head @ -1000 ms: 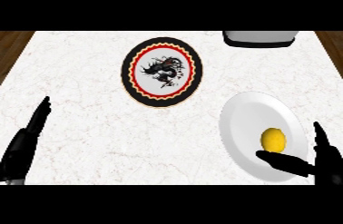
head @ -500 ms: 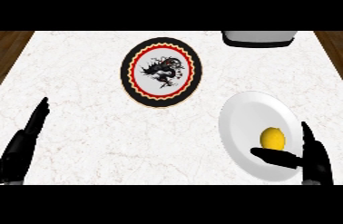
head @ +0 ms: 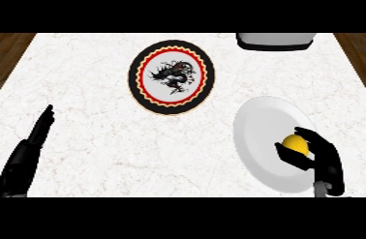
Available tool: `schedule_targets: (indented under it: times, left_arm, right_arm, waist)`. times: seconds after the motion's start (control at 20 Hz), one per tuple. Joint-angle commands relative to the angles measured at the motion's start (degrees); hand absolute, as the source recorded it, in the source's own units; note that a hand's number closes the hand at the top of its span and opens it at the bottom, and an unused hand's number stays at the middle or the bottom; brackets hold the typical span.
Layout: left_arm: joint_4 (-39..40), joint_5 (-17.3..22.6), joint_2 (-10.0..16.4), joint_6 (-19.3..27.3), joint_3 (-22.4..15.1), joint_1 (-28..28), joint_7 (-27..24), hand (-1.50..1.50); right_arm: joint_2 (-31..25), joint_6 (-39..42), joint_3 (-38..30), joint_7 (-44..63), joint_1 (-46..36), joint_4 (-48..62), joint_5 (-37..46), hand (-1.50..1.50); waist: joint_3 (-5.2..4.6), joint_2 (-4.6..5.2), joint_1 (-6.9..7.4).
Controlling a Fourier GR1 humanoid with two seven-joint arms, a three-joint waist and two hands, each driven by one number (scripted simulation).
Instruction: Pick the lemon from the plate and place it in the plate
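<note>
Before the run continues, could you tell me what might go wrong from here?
The right hand curls round the lemon from the right, so it might slip out on lifting. The hand sits over the white plate, which it could nudge or tip. The patterned plate lies across the counter, so the carry gives time for a slip.

A white marbled counter [head: 107,136] fills the view, brown wood [head: 14,44] showing past both far corners.

- No writing, label, brand or number can be read anywhere
- The black-rimmed plate [head: 172,78], up and to the left of the right hand [head: 319,158], carries only a dark picture inside a red ring, without letters
</note>
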Motion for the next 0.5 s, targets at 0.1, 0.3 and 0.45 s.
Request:
schedule_targets:
  times: [0.1, 0.3, 0.45]
  left_arm:
    - [0.72, -2.43, -1.67, -2.39, 2.72, 0.46, -1.34, 0.00]
    - [1.99, -2.30, -2.53, -1.49, -0.21, -2.62, -1.71, 0.00]
    - [1.32, -2.27, -1.86, -2.77, -0.94, -3.90, -1.34, 0.00]
  right_arm:
    - [2.71, 1.64, -1.26, -3.19, 1.89, -1.71, 2.94, 1.50]
    - [-9.40, 14.86, 0.48, -8.69, -10.31, 8.12, 2.34, 1.50]
    - [-17.16, 24.02, 6.01, -15.15, -13.16, 11.38, 6.67, 1.50]
  waist:
    - [0.16, 0.07, 0.02]
    - [0.20, 0.83, 2.70]
    - [0.22, 1.79, 5.85]
